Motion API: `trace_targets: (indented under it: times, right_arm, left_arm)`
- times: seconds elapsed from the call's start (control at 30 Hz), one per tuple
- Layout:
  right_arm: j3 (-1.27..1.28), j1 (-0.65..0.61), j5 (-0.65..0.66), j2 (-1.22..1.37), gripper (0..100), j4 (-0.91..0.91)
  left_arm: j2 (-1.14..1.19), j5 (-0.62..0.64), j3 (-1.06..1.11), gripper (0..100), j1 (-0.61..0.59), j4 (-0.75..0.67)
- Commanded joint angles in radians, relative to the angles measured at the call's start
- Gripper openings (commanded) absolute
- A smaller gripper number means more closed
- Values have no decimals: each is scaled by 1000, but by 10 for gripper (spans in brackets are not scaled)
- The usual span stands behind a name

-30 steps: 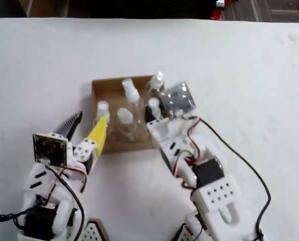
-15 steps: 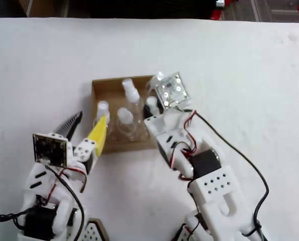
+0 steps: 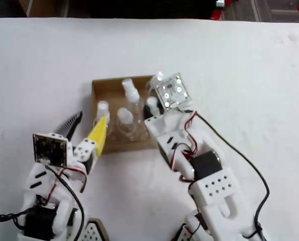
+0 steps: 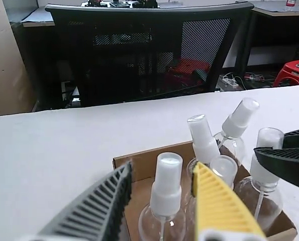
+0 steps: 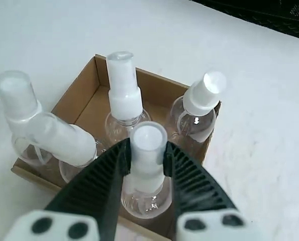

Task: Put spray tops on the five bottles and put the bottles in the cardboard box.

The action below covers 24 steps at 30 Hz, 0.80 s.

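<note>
Finish by setting the held bottle squarely into its place at the right side of the cardboard box, in mid-worktop between the two arms. Pinched at its spray top by the right gripper, black fingers pressed on either side of the white collar. Lower without tilt, so as not to knock the neighbours just beside it. Spread the fingers only once the base seems seated, then lift straight up to avoid dragging the top off. Cannot tell whether the base already touches the box floor.

Leave the left gripper alone: spread wide, holding nothing, hovering at the box's near-left edge above the white worktop.

Clear, round-bellied plastic with a thin dip tube inside and a white spray top fitted; probably light and easy to tip. Four other bottles of the same kind in the box, all capped, one apparently tilted.
</note>
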Motion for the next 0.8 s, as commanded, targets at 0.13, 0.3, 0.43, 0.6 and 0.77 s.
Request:
trace_targets:
  times: [0.13, 0.3, 0.43, 0.6, 0.77]
  right_arm:
    - [25, -4, 11, -82, 15, 25]
    - [48, -2, 11, -54, 15, -1]
    - [91, 1, 11, -54, 15, -53]
    - [167, 1, 11, -58, 15, -114]
    - [196, 1, 9, -54, 15, -137]
  left_arm:
    - [-4, 2, -5, 185, -8, -5]
    - [-4, 2, -5, 185, -8, -5]
    - [-4, 2, -5, 185, -10, -5]
    - [-4, 2, -5, 185, -10, -5]
    - [-4, 2, -5, 185, -10, -5]
